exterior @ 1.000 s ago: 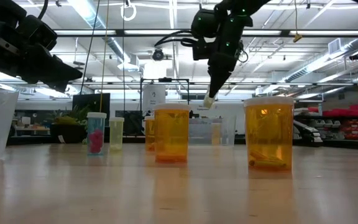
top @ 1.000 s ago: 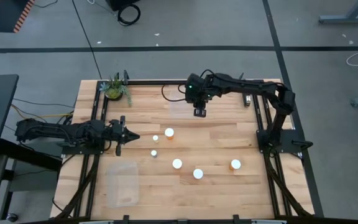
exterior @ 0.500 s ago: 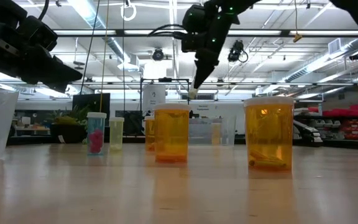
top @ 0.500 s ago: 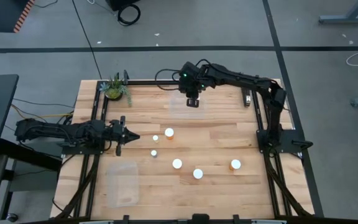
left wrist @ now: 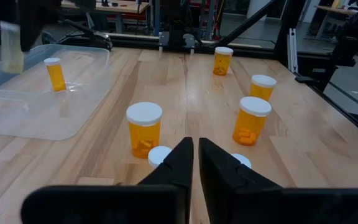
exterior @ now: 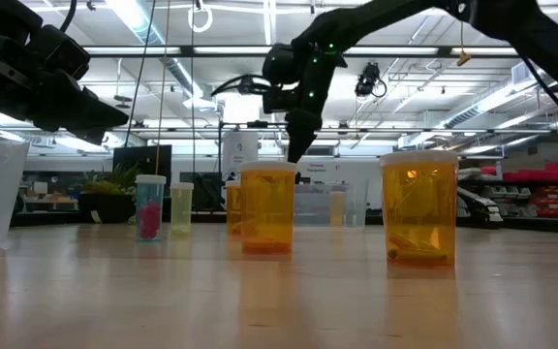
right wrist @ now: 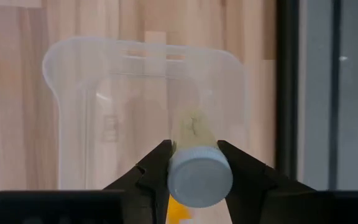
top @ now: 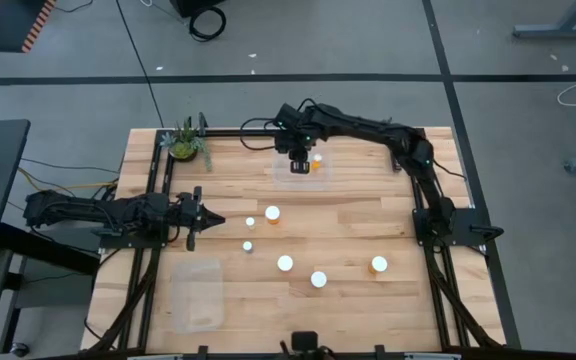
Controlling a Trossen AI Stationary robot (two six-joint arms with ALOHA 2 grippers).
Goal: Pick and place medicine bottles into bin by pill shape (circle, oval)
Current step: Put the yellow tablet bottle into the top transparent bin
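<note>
The clear far bin (top: 303, 166) sits under the right gripper (right wrist: 193, 163), whose fingers pinch a white-capped medicine bottle (right wrist: 196, 173) above the bin's floor. One bottle (left wrist: 55, 73) already stands inside, just beside the drop spot. The sensible move is to lower it upright before letting go, clear of that neighbour and the wall. Six bottles wait on the table (top: 368, 215), among them one near the centre (top: 272, 214). The left gripper (left wrist: 194, 163) hangs back at the left edge, fingers pressed together.
</note>
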